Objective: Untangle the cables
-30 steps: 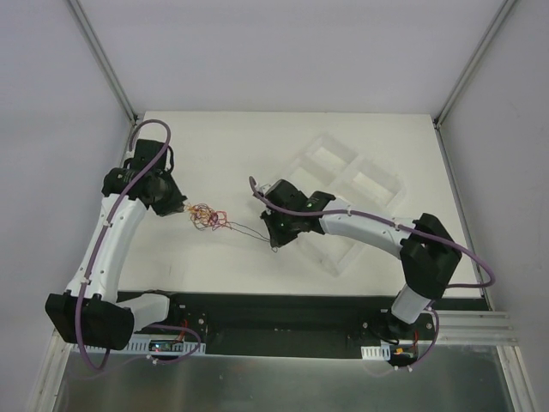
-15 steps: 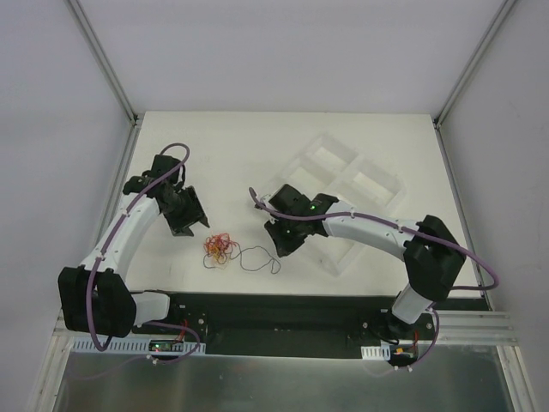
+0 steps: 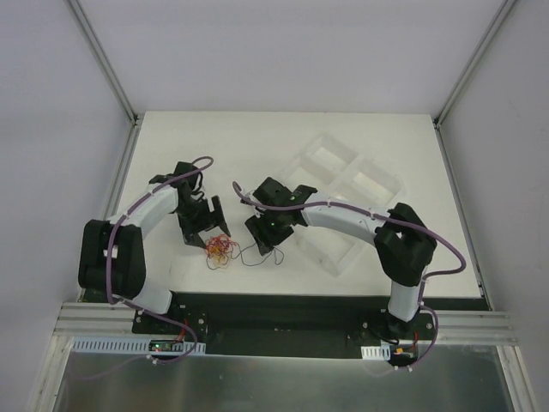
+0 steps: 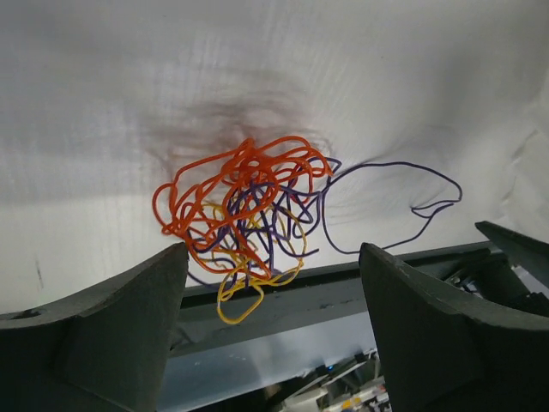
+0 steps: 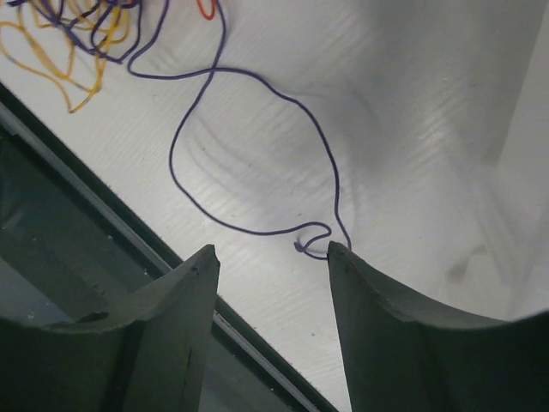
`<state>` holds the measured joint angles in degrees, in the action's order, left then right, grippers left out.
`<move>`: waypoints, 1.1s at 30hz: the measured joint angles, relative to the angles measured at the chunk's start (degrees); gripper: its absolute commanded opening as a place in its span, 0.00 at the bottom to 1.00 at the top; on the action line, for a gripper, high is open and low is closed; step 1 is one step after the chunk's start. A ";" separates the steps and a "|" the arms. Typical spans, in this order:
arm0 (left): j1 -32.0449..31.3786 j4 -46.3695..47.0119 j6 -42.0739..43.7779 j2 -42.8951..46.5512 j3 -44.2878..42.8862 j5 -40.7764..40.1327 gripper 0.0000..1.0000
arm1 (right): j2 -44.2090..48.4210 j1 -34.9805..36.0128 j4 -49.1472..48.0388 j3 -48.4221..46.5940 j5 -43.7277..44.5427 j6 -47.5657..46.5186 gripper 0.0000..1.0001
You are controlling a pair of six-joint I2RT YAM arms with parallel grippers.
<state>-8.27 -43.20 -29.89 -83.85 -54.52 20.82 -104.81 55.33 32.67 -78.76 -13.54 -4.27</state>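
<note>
Cables [image 4: 244, 206]: orange, yellow and purple strands lie bunched in one knot on the table [image 3: 257, 146], near its front edge, between the two grippers. One purple strand [image 5: 296, 103] loops out toward the right gripper [image 5: 270, 257]. Left gripper [image 4: 270, 335] and right gripper both stand with jaws apart, holding nothing. Assessment: separation barely begun; nearly all of it is left.

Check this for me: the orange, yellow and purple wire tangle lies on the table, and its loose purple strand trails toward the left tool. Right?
No. The loose purple strand trails toward the right tool, not the left tool; the right wrist view shows its end right beside it. The wire tangle does lie on the table.
</note>
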 measured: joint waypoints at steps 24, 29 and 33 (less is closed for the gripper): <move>-5.92 5.51 -1.51 -2.95 6.60 -0.50 0.76 | -12.20 0.04 0.74 -6.75 13.38 -5.27 0.00; -5.86 5.60 -3.08 -6.36 6.32 -2.93 0.61 | -7.87 0.39 0.59 -3.19 16.15 -3.93 0.00; -3.85 4.57 -4.17 -7.91 5.49 -4.31 0.45 | 6.29 0.70 2.95 -0.79 19.43 -1.11 0.00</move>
<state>-12.12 -38.63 -34.06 -91.77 -49.04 16.51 -98.52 56.03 35.62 -79.55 5.89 -5.39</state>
